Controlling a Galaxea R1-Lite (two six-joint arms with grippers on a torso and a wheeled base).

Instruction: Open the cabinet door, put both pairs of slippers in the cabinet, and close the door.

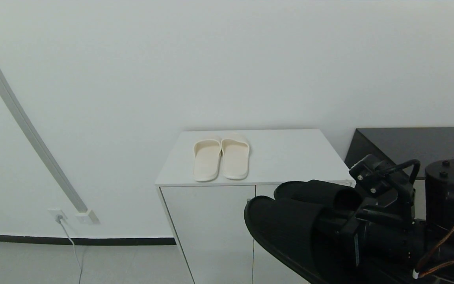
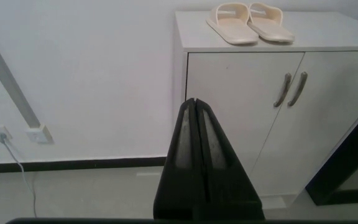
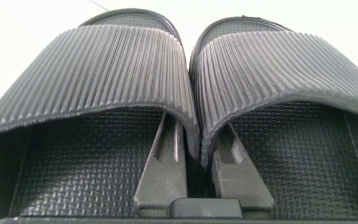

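Observation:
A pair of cream slippers point(image 1: 221, 158) point(image 2: 250, 22) lies side by side on top of the white cabinet point(image 1: 286, 157) point(image 2: 241, 112). Both cabinet doors are closed, and their two metal handles point(image 2: 291, 89) sit side by side at the middle. My right gripper point(image 3: 197, 180) is shut on a pair of black slippers point(image 1: 290, 221) point(image 3: 129, 68), one finger inside each, pinching their inner walls together. It holds them in front of the cabinet's right door. My left gripper point(image 2: 195, 106) is shut and empty, low and to the left of the cabinet front.
A black table point(image 1: 416, 142) stands right of the cabinet. A wall socket with a cable point(image 1: 57, 216) and a slanted grey conduit point(image 1: 26, 122) are on the wall to the left. Open floor lies left of the cabinet.

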